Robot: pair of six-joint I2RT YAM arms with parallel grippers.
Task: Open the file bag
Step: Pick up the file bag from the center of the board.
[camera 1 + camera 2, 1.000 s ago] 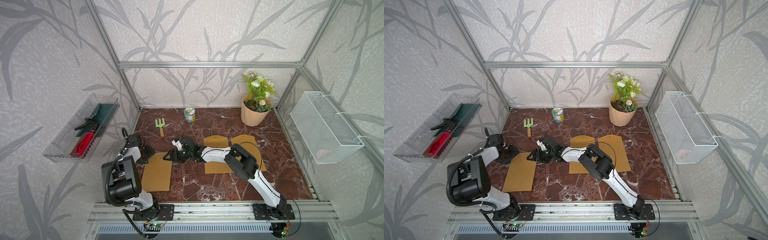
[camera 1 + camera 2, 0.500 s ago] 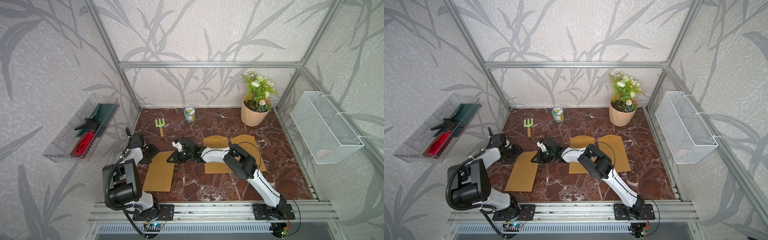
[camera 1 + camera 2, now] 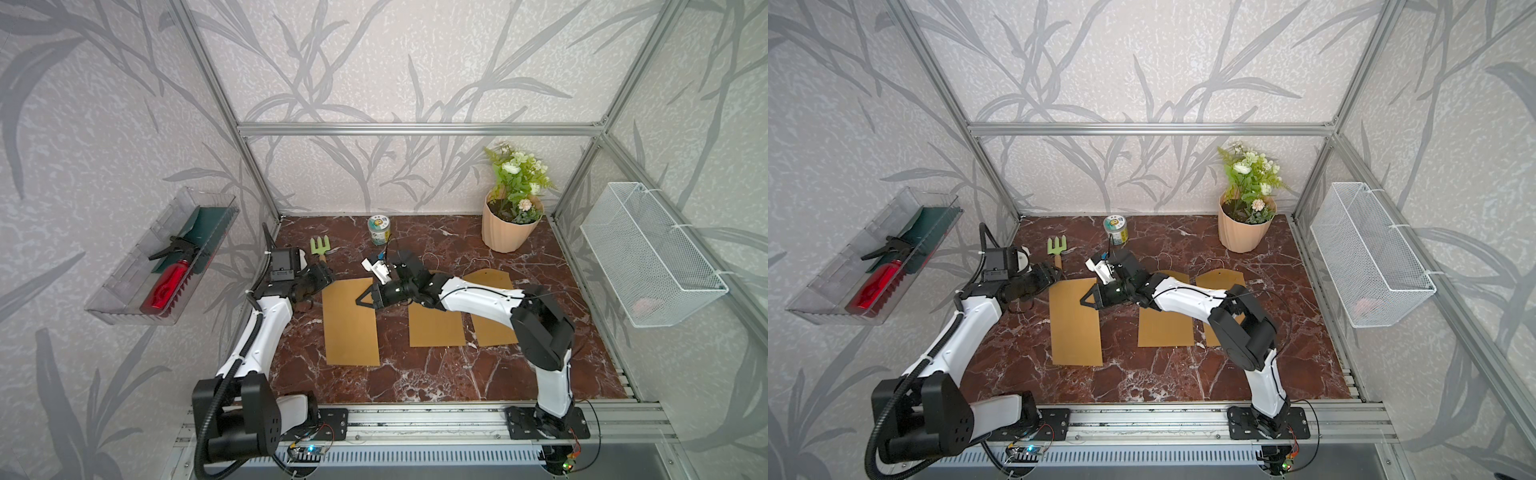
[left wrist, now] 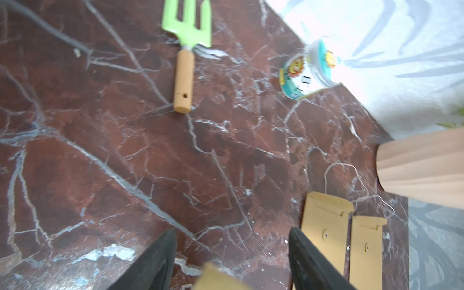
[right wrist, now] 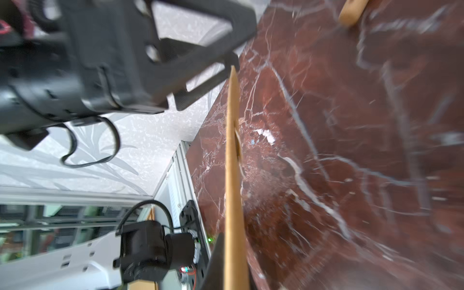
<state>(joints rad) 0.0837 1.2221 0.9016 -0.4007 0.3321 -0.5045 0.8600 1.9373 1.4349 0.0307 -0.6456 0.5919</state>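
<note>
Your right hand (image 3: 360, 300), open a second ago, now clamps the edge of the flat brown paper file bag (image 3: 351, 332) (left hand (image 4: 232, 233) stands apart), so opening can begin.

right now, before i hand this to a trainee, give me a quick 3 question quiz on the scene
1. Which arm's gripper is nearer the garden fork: the left gripper or the right gripper?
2. True or false: the left gripper is open.
3. The right gripper is shut on: A the garden fork, B the leftmost file bag, C nothing.
Key: 1 left; 2 true; 3 B.
</note>
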